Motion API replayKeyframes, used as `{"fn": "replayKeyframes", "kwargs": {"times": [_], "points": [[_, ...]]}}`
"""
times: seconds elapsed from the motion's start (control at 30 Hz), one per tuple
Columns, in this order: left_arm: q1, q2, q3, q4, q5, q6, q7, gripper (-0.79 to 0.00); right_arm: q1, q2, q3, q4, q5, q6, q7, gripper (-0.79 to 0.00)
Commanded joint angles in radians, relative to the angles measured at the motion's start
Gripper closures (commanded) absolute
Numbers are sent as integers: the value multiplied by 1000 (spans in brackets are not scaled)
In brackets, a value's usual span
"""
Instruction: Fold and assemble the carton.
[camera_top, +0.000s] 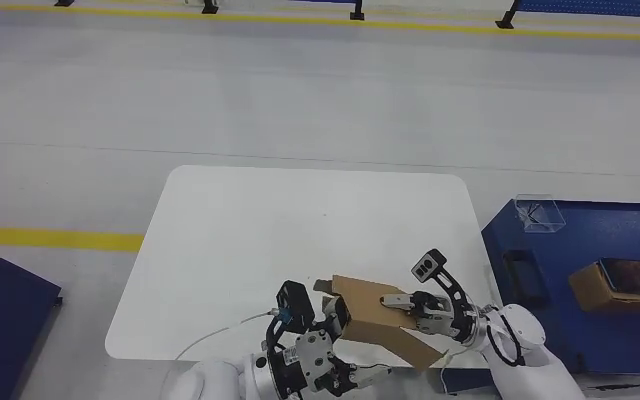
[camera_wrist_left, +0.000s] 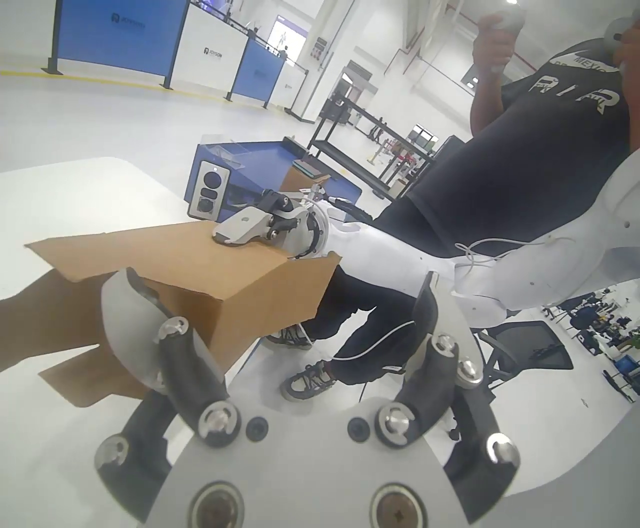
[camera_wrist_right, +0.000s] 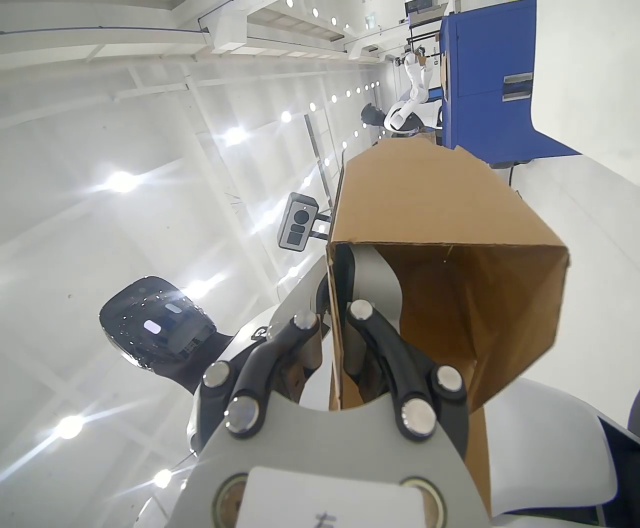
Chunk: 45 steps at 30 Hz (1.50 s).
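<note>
Brown carton over near edge of table | right gripper clamped on one carton wall, one finger inside | left gripper spread wide at carton's other end | blue cabinet beside table

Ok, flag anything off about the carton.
The carton is held skewed above the table's near edge, and one end seems to hang past it. The right gripper pinches one wall; the left gripper is open beside it. No tears or crushing that I can see.
</note>
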Motion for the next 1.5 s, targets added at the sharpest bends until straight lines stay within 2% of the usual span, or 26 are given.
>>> {"fn": "replayKeyframes", "kwargs": {"times": [0.0,0.13,0.27,0.4,0.53,0.63,0.7,0.8,0.93,1.0,1.07,1.27,1.33,1.47], "points": [[1,0,4,4,0,-7,0,-785,2,-1,-8,0,5,12,4,0],[-4,-1,11,13,-3,-5,14,-785,17,-2,-20,14,18,36,3,0],[16,2,-18,-3,9,-16,66,-785,33,-3,-26,36,22,51,-10,0],[57,9,-63,-38,102,53,81,-785,34,-3,-27,36,20,53,-10,0],[57,9,-63,-38,102,53,81,-785,34,-3,-27,36,20,53,-10,0],[57,9,-63,-38,102,53,81,-785,48,-9,-25,67,144,106,-14,0],[66,9,-91,-46,88,83,130,-785,87,-16,-35,131,249,159,24,0],[118,12,-142,-60,-71,51,186,-785,165,-27,-72,242,332,212,94,0],[163,21,-223,-41,-275,-20,194,-785,244,-45,-130,369,412,231,230,0],[177,24,-234,-16,-417,-51,158,-785,280,-53,-154,417,420,214,295,0],[162,29,-237,25,-584,-14,53,-785,305,-62,-180,440,455,223,324,0],[162,29,-237,25,-584,-14,53,-785,320,-64,-192,469,453,224,324,0],[160,28,-206,49,-671,32,-5,-785,320,-64,-192,469,453,224,324,0],[111,28,-182,84,-667,163,-77,-785,289,-64,-188,380,453,207,324,0]]}}
